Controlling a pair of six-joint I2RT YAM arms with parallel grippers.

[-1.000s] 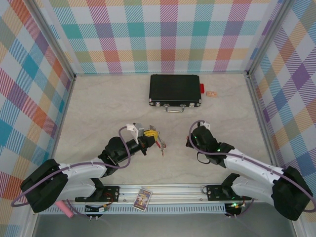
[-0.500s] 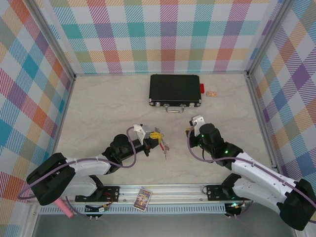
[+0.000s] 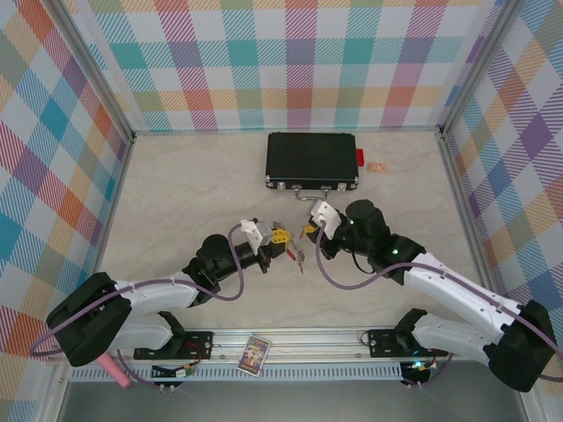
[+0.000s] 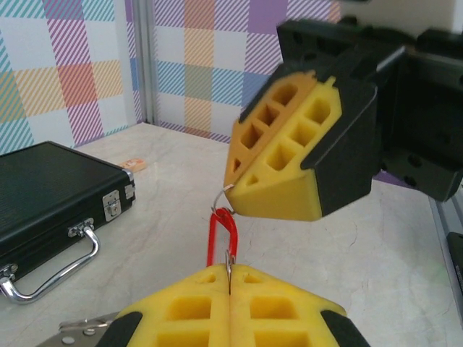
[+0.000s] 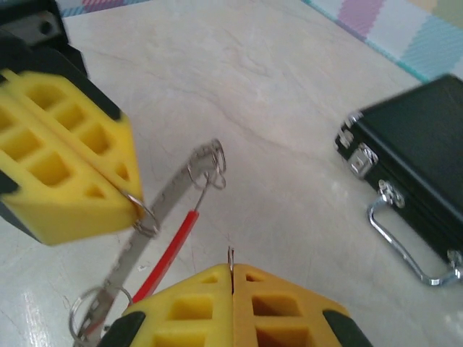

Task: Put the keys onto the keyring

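Observation:
My left gripper (image 3: 281, 240) is shut on the keyring (image 4: 221, 233), a thin wire loop. A flat silver strip (image 5: 150, 230) and small wire rings (image 5: 210, 165) dangle from it, and the bunch also shows between the two arms (image 3: 298, 256). My right gripper (image 3: 309, 231) is shut, near the left one. A thin silver sliver (image 5: 231, 257) sticks out between its pads, apparently a key's metal part. A small wire ring (image 4: 223, 194) at its tip holds a red loop.
A black case (image 3: 312, 158) with a metal handle (image 3: 310, 193) lies at the back centre. A red block (image 3: 360, 157) and a small tan piece (image 3: 378, 167) sit to its right. A card (image 3: 254, 354) and a pink object (image 3: 114, 371) lie by the front rail.
My right gripper has swung left and forward until its tip is near the left gripper and the keyring. The left gripper edged slightly right, still holding the loop.

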